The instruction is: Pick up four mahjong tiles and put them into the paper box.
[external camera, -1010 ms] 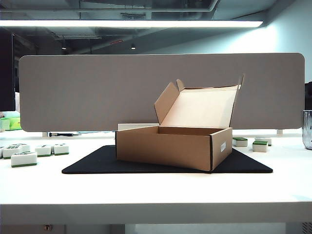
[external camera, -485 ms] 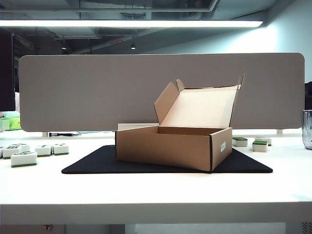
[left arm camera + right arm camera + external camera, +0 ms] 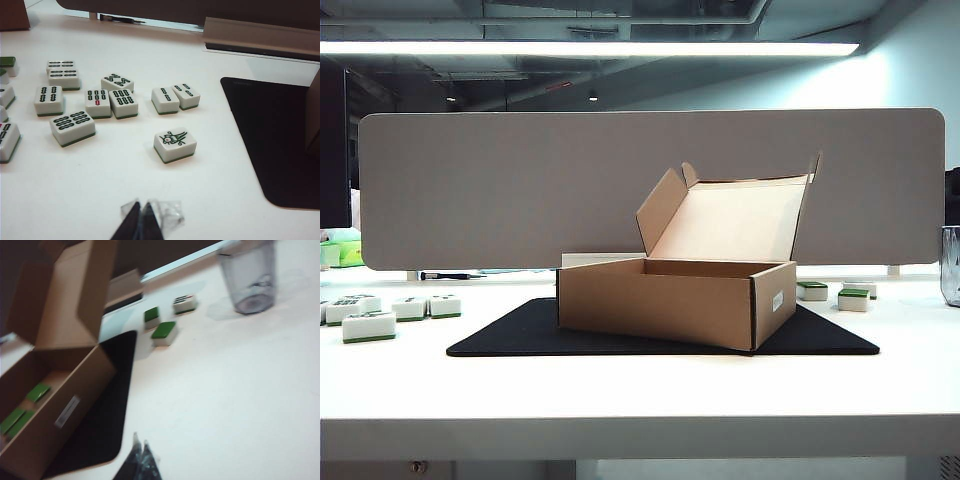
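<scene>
The paper box stands open on a black mat, lid up; neither gripper shows in the exterior view. In the right wrist view the box holds green-backed mahjong tiles on its floor. My right gripper is shut and empty over bare white table beside the mat. More tiles lie on the table beyond it. My left gripper is shut and empty above the table, just short of a face-up bird tile. Several face-up tiles are scattered past that one.
A black mat lies under the box, its edge near the left gripper. A clear cup stands at the far right of the table. A grey divider panel closes the back. Tile groups sit at the table's left and right.
</scene>
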You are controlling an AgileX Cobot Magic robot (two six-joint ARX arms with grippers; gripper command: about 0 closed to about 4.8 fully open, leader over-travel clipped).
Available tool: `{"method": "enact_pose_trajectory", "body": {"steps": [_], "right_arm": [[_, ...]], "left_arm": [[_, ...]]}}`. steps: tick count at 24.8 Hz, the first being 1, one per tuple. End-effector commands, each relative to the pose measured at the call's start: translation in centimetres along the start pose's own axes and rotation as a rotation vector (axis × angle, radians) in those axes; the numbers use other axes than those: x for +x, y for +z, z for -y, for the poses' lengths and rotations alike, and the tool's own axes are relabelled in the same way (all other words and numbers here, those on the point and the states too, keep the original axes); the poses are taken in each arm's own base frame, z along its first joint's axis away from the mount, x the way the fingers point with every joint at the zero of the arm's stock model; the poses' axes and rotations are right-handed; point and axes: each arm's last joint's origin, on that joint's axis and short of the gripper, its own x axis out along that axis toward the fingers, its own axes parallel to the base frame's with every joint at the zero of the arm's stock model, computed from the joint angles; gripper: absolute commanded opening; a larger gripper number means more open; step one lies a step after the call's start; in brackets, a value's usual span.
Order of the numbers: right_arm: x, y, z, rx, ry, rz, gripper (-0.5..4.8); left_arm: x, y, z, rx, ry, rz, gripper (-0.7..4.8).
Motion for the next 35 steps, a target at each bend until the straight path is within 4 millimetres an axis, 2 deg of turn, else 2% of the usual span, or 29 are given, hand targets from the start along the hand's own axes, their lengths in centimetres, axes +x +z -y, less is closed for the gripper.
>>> {"method": "enact_pose_trajectory", "body": {"steps": [1, 5, 20, 25, 35], "right_arm": [[0.36, -0.47, 0.38, 0.061, -0.032, 0.06, -0.01], [0.35, -0.84, 0.84, 0.001, -0.143, 0.049, -0.01], [0.35, -0.85, 0.83, -0.326, -0.145, 0.023, -0.01], [0.35, -0.83, 0.84, -0.382, -0.151, 0.022, -0.01], [0.35, -0.81, 0.84, -0.384, -0.154, 0.024, -0.01]], "left_arm": [[-0.01, -0.09, 0.0, 0.0, 0.0, -0.012, -0.05], [-0.01, -0.09, 0.01, 0.001, -0.001, -0.012, -0.05], [-0.01, -0.09, 0.0, 0.001, 0.0, -0.012, -0.05], [-0.01, -0.09, 0.0, 0.001, 0.0, -0.012, -0.05], [-0.01, -0.09, 0.0, 0.0, 0.0, -0.012, -0.05]]}}
